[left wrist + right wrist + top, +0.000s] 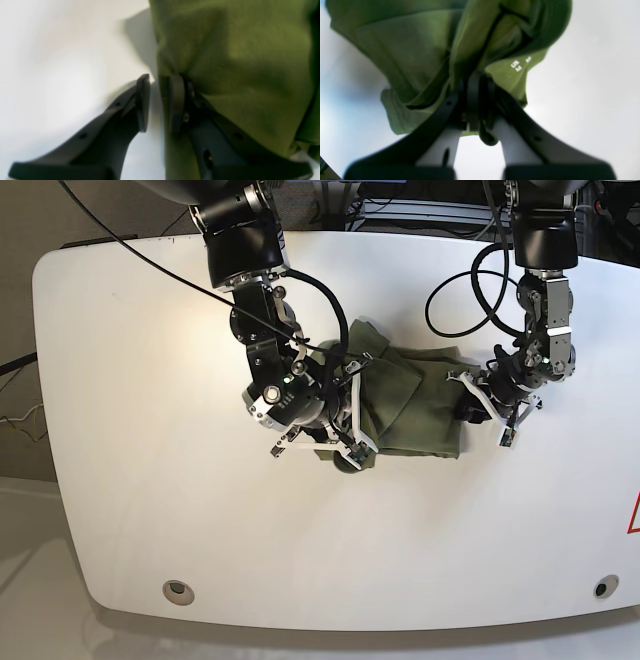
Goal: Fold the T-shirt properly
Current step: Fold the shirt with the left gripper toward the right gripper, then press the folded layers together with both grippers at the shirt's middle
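The olive T-shirt lies bunched on the white table between the two arms. The right gripper has its fingers pinched tight on a gathered fold, with the white neck label just beyond them. The left gripper stands slightly parted at the shirt's edge, one finger against the cloth, the other clear over bare table.

The right gripper is seen clamped on a bunched fold of the T-shirt. White label print is shown just beside the pinch, over the table.
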Motion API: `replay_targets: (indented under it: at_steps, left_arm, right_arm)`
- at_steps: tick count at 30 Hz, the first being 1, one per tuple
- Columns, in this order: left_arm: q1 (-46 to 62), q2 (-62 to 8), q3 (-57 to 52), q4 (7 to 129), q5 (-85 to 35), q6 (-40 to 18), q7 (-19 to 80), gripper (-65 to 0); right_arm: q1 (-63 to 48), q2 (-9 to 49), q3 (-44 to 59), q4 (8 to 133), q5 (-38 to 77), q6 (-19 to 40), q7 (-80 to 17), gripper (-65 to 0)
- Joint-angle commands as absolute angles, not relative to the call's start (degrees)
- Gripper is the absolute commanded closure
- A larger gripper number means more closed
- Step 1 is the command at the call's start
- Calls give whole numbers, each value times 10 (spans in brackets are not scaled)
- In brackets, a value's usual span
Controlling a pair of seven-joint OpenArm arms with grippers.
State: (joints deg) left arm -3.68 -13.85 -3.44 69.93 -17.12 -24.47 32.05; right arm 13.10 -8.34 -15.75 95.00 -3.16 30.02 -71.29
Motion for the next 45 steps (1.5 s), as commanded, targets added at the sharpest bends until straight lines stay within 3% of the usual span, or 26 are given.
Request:
replay_targets:
  at_steps: [1, 18, 45]
  left_arm:
    - [-21, -138, -9, 666, -119, -238, 395, -119]
    - [-35, -137, 27, 587, -119, -238, 341, -119]
    - [-44, -116, 49, 587, -118, -237, 342, -119]
  right_arm:
    - [146, -90, -165, 976, -28, 302, -702, 0]
    - [172, -90, -168, 986, 92, 303, -697, 0]
    - [215, -90, -172, 930, 209, 296, -638, 0]
